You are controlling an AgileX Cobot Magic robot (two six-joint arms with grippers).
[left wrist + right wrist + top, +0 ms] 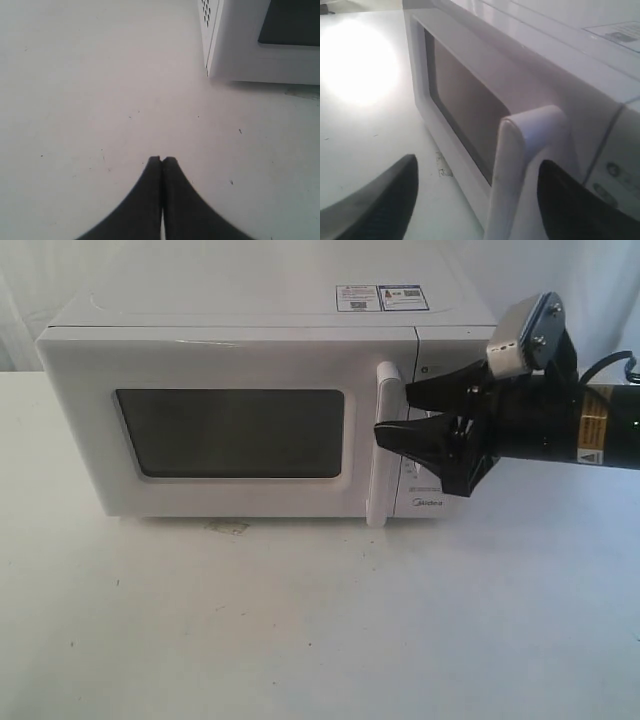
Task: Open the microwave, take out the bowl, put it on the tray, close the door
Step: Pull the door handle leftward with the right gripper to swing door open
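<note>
The white microwave point(240, 330) stands at the back of the table with its door point(230, 365) closed. Its dark window point(230, 432) hides the inside, so the bowl is not visible. No tray is in view. My right gripper point(393, 412) comes in from the right, open, at the vertical white bar handle point(385, 450). The right wrist view shows the handle point(515, 165) standing between the two spread fingers point(385, 200) of the right gripper point(477, 165). My left gripper point(161, 160) is shut on nothing, well above the bare table, out in front and to the left of the microwave.
The white table point(320, 640) stretches in front of the microwave. A small scuffed patch of tape point(228, 528) lies just below the door. Two stickers point(382, 297) sit on the microwave's top. White cloth hangs behind.
</note>
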